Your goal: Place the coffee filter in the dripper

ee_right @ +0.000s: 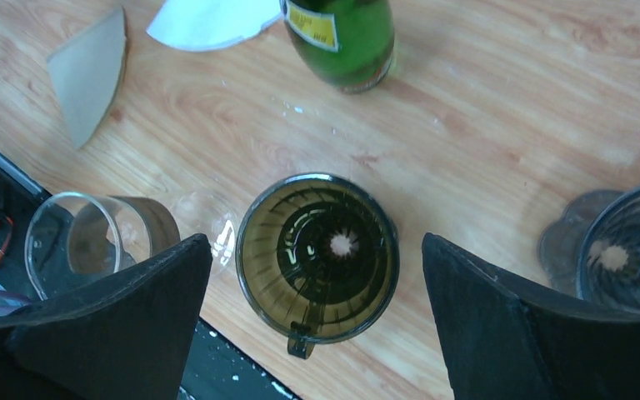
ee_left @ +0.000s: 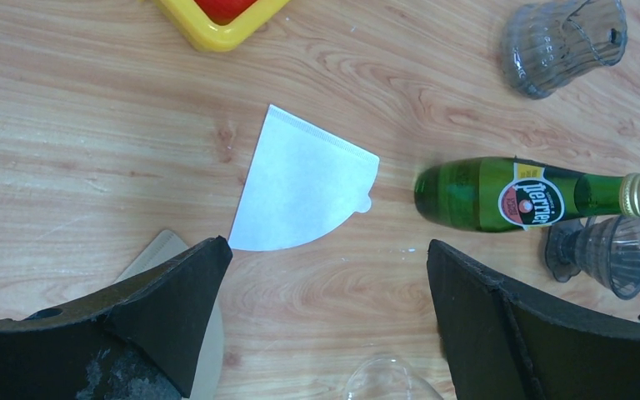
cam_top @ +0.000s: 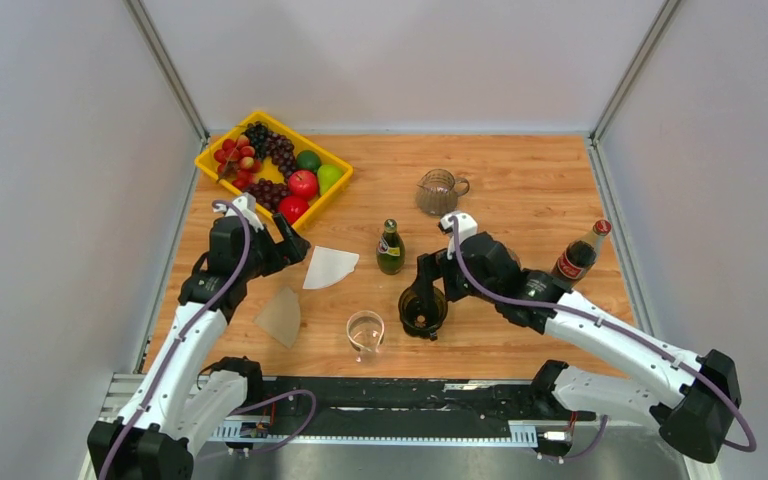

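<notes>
Plain white walls (cam_top: 380,60) close in a pale wooden counter (cam_top: 530,180) on three sides. A yellow tray (cam_top: 203,158) of fruit sits at its far left corner. Near the middle stands a green bottle (cam_top: 390,248), with the dark dripper (ee_right: 317,254) nearer the arms. The right tool (ee_right: 315,243) hangs spread wide above the dripper, gripping nothing. The white coffee filter (ee_left: 300,187) lies flat left of the bottle, under the left tool (ee_left: 327,250), which is also wide apart and empty.
</notes>
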